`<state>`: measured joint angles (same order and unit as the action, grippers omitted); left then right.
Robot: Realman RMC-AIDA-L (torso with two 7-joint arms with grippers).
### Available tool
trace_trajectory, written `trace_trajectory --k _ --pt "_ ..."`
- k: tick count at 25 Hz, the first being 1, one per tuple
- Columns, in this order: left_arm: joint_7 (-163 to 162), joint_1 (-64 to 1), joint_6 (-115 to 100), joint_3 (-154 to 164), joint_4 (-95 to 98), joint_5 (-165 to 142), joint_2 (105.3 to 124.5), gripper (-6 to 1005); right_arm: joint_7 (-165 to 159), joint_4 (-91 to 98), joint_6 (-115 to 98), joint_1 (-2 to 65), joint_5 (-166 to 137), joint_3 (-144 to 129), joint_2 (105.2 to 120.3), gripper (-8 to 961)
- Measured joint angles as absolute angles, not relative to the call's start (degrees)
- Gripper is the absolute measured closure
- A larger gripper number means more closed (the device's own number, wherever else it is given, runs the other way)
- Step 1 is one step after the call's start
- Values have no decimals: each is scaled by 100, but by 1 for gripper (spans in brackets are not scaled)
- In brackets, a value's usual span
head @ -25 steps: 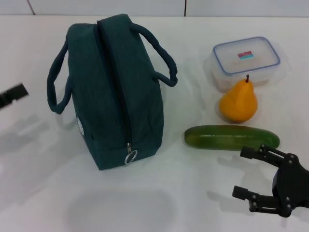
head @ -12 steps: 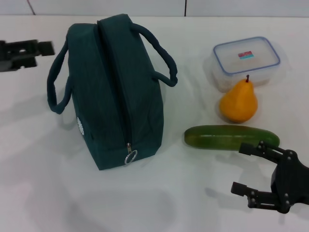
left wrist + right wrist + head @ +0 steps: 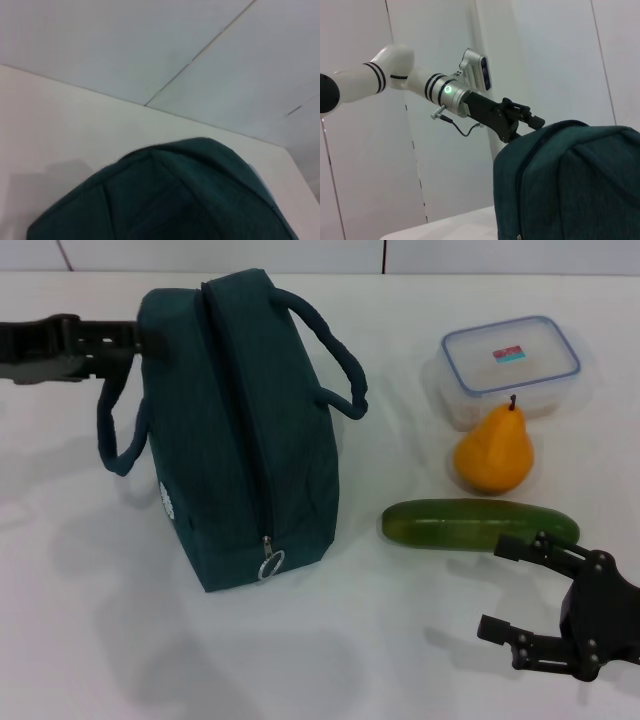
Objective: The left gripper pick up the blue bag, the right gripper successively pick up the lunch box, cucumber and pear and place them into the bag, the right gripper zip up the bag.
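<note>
- A robot test bench or lab, not a home kitchen.
- A plain white table (image 3: 400, 660) carries only a few staged items: a blue bag (image 3: 250, 440), a lunch box (image 3: 511, 365), a pear (image 3: 494, 454), a cucumber (image 3: 478, 524).
- Bare white wall panels (image 3: 555, 60) with thin seams stand behind it.
- A white-and-silver robot arm (image 3: 410, 82) with a lit green indicator reaches in over the bag.

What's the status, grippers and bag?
Left gripper at the blue bag's far top corner, still open. Right gripper open, low beside the cucumber. Bag unzipped, nothing loaded.
</note>
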<state>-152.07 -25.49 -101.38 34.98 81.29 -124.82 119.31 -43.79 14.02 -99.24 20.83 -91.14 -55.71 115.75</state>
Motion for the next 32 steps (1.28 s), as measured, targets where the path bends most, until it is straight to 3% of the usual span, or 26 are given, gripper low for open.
trace_trajectory --k 20,28,32 --pt "-15175 -2639 -9841 4460 8163 -12771 11937 214 -4376 1356 -9869 2083 -9114 -5541 11575 125" --pt "-15077 -2685 -9851 4557 8097 -12798 11874 448 -4376 1351 -9869 2083 -9114 -5541 11575 130" --pt "-15074 -2689 -9859 4489 8090 -12639 11853 634 -4377 1345 -9869 2080 -9114 -5538 11575 132"
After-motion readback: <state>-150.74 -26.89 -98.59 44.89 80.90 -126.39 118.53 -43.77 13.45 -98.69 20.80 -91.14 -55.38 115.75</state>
